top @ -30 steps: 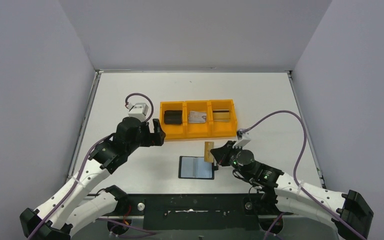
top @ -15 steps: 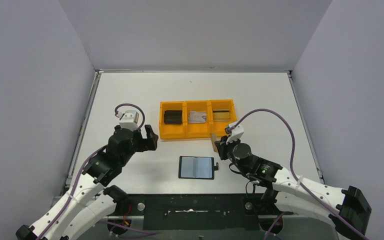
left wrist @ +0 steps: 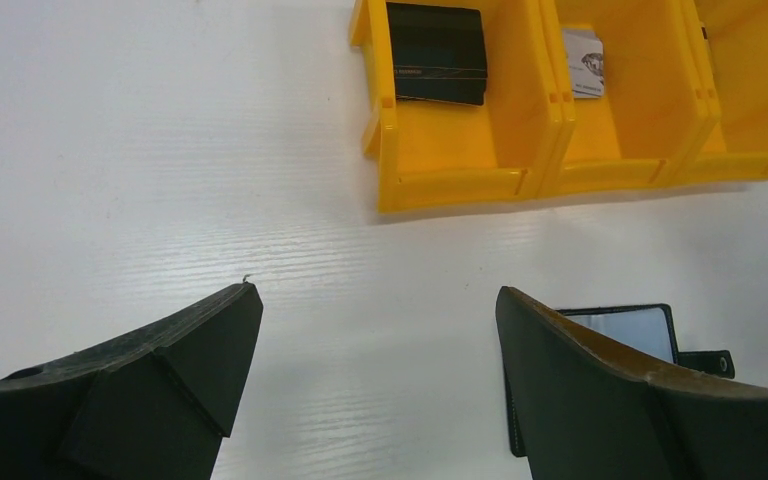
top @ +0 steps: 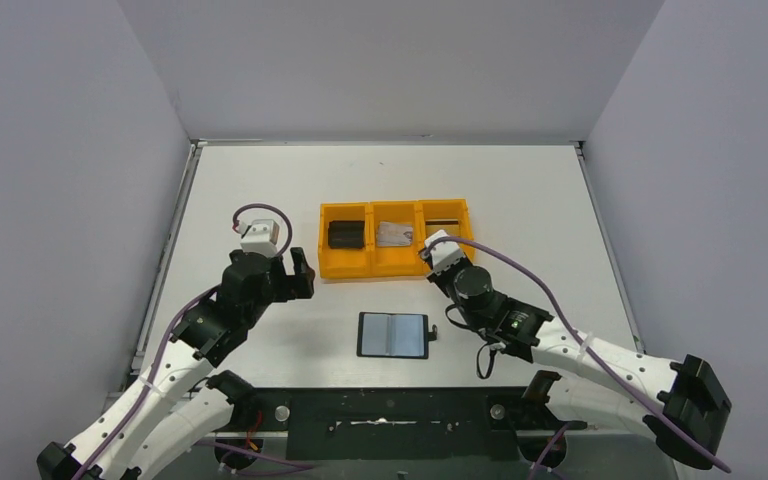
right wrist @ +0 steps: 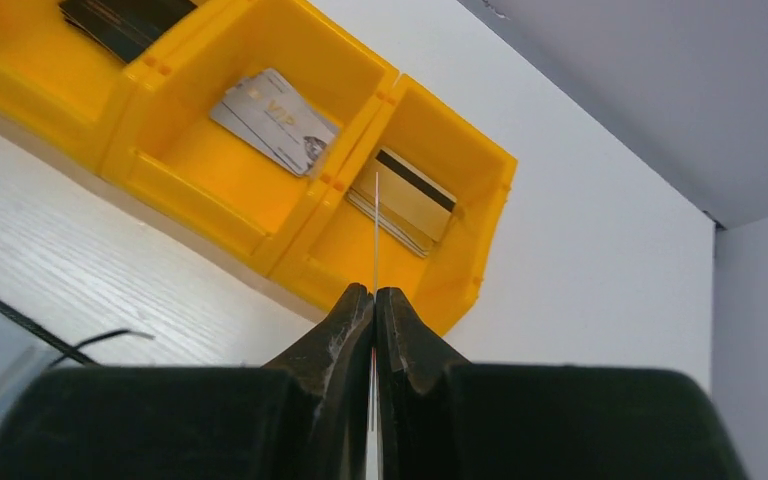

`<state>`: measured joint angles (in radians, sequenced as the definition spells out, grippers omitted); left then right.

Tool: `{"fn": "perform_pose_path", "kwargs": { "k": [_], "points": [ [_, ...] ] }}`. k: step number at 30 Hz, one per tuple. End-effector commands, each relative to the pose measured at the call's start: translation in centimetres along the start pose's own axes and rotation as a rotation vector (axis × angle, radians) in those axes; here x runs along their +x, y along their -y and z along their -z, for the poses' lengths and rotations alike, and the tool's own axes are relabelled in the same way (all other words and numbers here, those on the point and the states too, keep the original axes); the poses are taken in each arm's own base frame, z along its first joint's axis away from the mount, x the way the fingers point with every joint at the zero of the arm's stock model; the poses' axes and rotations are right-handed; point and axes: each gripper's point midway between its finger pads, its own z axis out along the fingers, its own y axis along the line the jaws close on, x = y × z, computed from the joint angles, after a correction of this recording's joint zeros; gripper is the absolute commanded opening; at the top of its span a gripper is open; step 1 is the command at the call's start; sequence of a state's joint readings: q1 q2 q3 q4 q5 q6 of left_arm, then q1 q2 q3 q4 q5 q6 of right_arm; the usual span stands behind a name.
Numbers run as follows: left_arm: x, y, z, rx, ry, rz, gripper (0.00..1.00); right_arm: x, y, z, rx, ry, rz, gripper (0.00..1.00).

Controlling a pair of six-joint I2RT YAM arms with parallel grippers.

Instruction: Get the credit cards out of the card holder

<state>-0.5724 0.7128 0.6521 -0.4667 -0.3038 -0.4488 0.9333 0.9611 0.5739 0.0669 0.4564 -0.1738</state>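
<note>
Pinching thin flat card (right wrist: pixel 376 240) edge-on in right gripper (right wrist: pixel 374 300) at orange three-compartment tray (right wrist: pixel 196 214), right bin, likely for dropping in, with left gripper (left wrist: pixel 377 293) spread idle beside it.

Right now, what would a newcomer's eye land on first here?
The bright orange tray mid-table, a silvery card and gold card inside. By its right compartment, the right claw is shut on a thin card, edge-on. The black card holder lies open nearer the arms.

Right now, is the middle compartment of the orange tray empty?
No, a silvery card lies flat in the tray's middle compartment.
</note>
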Motion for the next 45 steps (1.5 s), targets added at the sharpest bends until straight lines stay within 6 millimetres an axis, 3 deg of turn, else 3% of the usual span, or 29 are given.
{"fn": "perform_pose_path", "kwargs": {
  "k": [1, 7, 15, 23, 30, 35, 45],
  "points": [
    [-1.8, 0.2, 0.1, 0.005, 0.061, 0.011, 0.89, -1.3, 1.9, -1.2, 0.025, -0.005, 0.248, 0.00],
    [-1.8, 0.2, 0.0, 0.006, 0.057, 0.013, 0.89, -1.3, 2.2, -2.6, -0.097, 0.037, 0.333, 0.00],
    [-1.7, 0.1, 0.1, 0.006, 0.054, 0.013, 0.89, 0.2, 4.9, -5.9, -0.213, 0.029, 0.364, 0.00],
    [-1.6, 0.2, 0.0, 0.013, 0.047, 0.014, 0.89, 0.3, 4.8, -9.1, -0.332, -0.007, 0.514, 0.00],
    [-1.6, 0.3, 0.0, 0.016, 0.047, 0.013, 0.89, 3.1, 5.7, -11.3, -0.412, -0.127, 0.683, 0.00],
    [-1.5, 0.4, 0.1, 0.023, 0.047, 0.014, 0.89, 4.8, 5.2, -12.5, -0.497, -0.156, 0.740, 0.00],
    [-1.4, 0.4, -0.1, 0.025, 0.039, 0.012, 0.89, 5.3, 5.1, -15.5, -0.493, -0.132, 0.800, 0.00]
  ]
}}
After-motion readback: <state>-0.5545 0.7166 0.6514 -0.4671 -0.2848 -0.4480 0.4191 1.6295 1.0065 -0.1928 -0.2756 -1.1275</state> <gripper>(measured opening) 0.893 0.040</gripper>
